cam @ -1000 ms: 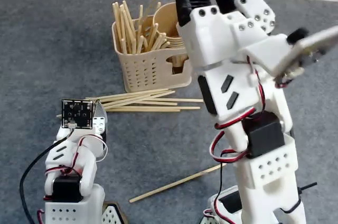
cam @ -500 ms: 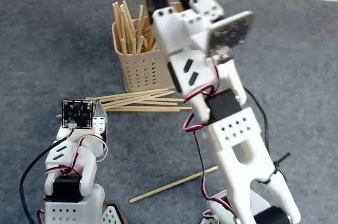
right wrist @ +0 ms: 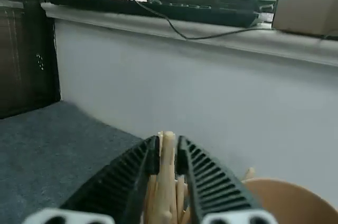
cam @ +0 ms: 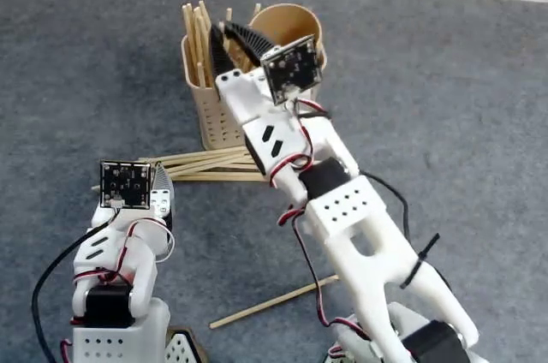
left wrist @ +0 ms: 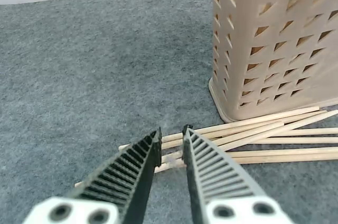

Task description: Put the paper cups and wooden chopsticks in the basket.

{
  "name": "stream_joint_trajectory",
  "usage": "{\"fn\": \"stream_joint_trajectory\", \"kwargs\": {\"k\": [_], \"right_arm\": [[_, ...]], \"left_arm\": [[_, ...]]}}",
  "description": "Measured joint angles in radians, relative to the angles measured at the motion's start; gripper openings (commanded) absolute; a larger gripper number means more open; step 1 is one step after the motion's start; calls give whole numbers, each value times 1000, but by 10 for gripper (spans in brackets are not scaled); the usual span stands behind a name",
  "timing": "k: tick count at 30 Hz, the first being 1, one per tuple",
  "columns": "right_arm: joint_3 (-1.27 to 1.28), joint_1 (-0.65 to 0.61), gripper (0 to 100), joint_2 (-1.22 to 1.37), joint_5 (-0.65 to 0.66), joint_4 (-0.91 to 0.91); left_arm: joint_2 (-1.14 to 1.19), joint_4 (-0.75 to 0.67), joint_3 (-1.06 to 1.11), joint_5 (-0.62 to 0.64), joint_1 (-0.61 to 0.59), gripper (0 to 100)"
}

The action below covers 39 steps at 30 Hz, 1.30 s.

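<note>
The beige slotted basket [cam: 210, 116] stands upright, holding chopsticks [cam: 199, 42] and a paper cup [cam: 287, 22]. A chopstick bundle [cam: 210, 160] lies just beside it, a lone chopstick [cam: 274, 301] well apart.

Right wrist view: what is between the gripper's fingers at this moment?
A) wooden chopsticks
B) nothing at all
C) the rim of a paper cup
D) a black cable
A: wooden chopsticks stand between the fingers of the right gripper, which are slightly parted, while the paper cup sits off to one side, outside the grip.
</note>
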Motion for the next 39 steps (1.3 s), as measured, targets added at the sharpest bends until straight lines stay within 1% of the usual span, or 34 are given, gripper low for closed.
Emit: {"fn": "stream_joint_trajectory", "kwargs": {"k": [7,11,15,17,20,24,26,28,31,39], "right_arm": [[0,0,128,3,0,20],[-2,-5,78,-80,0,126],[-2,-9,16,-201,0,278],[-2,-2,4,-265,0,358],[-2,34,5,-367,0,460],[0,114,5,-488,0,583],[31,160,5,-551,0,635],[77,201,5,-606,0,672],[170,250,5,-681,0,692],[446,351,5,-841,0,692]], "left_arm": [[0,0,0,0,0,84],[0,0,0,0,0,84],[0,0,0,0,0,84],[0,0,0,0,0,84],[0,0,0,0,0,84],[0,0,0,0,0,85],[0,0,0,0,0,85],[0,0,0,0,0,107],[0,0,0,0,0,151],[0,14,-18,-23,2,158]]}}
